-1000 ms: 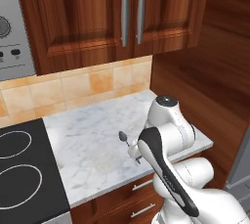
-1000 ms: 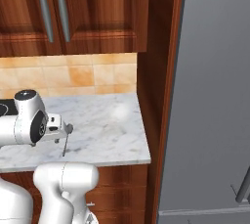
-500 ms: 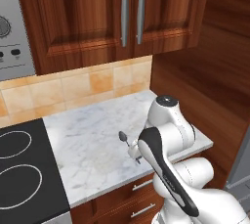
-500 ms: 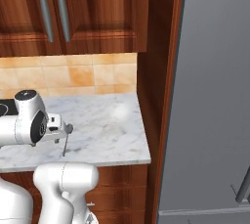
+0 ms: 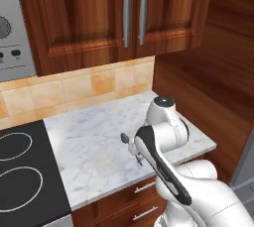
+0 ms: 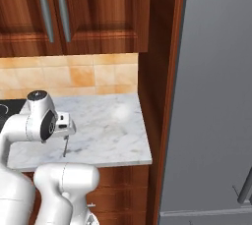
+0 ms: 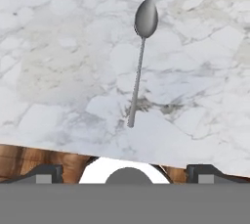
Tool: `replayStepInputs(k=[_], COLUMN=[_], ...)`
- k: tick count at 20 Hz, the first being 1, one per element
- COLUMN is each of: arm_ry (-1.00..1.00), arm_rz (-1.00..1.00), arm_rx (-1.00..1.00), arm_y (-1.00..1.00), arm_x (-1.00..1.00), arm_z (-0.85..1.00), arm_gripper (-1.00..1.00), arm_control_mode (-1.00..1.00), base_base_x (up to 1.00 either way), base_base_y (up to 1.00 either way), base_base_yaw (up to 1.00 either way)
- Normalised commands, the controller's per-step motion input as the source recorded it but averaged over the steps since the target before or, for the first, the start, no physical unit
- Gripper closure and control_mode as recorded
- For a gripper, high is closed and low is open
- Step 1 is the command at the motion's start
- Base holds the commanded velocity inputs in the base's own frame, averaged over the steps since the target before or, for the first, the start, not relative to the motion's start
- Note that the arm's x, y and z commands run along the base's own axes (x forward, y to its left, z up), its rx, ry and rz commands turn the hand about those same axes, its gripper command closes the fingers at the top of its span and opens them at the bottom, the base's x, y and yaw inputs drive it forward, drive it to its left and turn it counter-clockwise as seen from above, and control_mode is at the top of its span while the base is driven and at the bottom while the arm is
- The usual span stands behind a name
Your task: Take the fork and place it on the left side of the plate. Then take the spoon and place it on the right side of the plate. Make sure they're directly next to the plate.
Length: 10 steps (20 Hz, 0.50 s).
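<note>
A: Jaws?
B: Spread as wide as possible on the gripper [image 7: 126, 170], gripping nothing, hanging above the front edge of the marble countertop [image 7: 58, 47].

A: Nearest below?
B: The spoon [image 7: 139, 66], flat on the marble just inside the front edge. Handle end toward the edge, bowl toward the tiled back wall. Well apart from the fingertips [image 7: 49, 171].

A: Any change from a second ago?
B: A small one. Arm pose slightly shifted, same wide jaws, spoon [image 5: 124, 137] lying as before.

A: Meaning for the task?
B: Probably the start of the reach. Nothing lifted, nothing placed. Judging by the aim, lined up on the spoon rather than the fork. Cooktop [image 5: 20, 171] past the left edge.
</note>
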Motion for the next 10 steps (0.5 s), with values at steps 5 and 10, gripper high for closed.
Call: replayStepInputs(k=[5,10], arm_ry=[0.19,0.05], arm_rz=[-0.03,-0.06], arm_rx=[-0.02,-0.03], arm_y=[0.02,0.08], arm_x=[0.47,0.40], arm_z=[-0.20,-0.28], arm_gripper=[-1.00,-1.00], arm_control_mode=[-1.00,-1.00], base_base_x=[0.00,0.00], base_base_y=[0.00,0.00], base_base_yaw=[0.00,0.00])
